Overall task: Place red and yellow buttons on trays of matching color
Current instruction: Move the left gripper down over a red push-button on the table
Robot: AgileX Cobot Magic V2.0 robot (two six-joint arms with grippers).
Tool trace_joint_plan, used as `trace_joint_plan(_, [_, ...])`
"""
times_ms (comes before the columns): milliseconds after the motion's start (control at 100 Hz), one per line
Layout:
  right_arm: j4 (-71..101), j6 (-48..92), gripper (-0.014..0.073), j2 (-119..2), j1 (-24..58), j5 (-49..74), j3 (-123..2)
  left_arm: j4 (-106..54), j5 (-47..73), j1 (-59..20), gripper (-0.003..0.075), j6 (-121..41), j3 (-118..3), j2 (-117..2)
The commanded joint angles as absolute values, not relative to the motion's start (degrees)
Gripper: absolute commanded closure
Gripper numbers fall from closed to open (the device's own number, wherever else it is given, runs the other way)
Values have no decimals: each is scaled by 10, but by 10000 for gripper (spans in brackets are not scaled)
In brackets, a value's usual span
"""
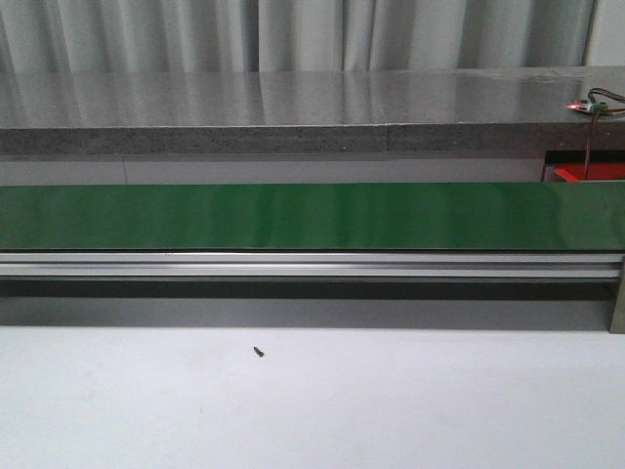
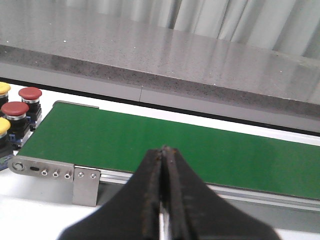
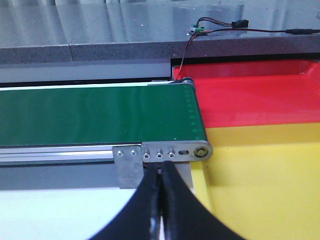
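In the left wrist view, two red buttons [image 2: 30,94] [image 2: 15,109] and two yellow buttons [image 2: 4,88] [image 2: 3,126] stand on dark bases beside the end of the green conveyor belt [image 2: 165,145]. My left gripper [image 2: 164,150] is shut and empty, over the belt's near rail. In the right wrist view, the red tray [image 3: 255,95] lies past the belt's other end, with the yellow tray [image 3: 265,175] nearer. My right gripper [image 3: 160,167] is shut and empty, just in front of the belt's end bracket. Neither gripper shows in the front view.
The green belt [image 1: 312,215] runs across the front view on an aluminium rail [image 1: 312,264]. A grey stone counter [image 1: 293,107] stands behind it. A small circuit board with wires [image 3: 200,30] sits on the counter above the red tray. A small dark speck [image 1: 259,352] lies on the white table.
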State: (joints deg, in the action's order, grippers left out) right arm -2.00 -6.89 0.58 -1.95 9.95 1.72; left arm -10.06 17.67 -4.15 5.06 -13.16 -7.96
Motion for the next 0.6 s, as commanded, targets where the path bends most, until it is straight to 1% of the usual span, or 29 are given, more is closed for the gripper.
trace_joint_plan(0, [-20,-67,660,15,-19,53,6,-108,165,-44,740,54,-192,-121])
trace_joint_plan(110, [-20,-67,660,15,-19,53,6,-108,178,-44,740,54,-234,-161])
trace_joint_plan(220, [-20,-67,660,15,-19,53,6,-115,118,-44,740,52,-237,-189])
trace_joint_plan(310, [-20,-67,660,15,-19,53,6,-128,106,-44,740,52,-237,-197])
trace_joint_plan(480, [-20,-67,660,15,-19,53,6,-122,128,-41,740,52,-258,-229])
trace_joint_plan(590, [-20,-67,660,15,-19,53,6,-112,143,-37,740,52,-292,-267])
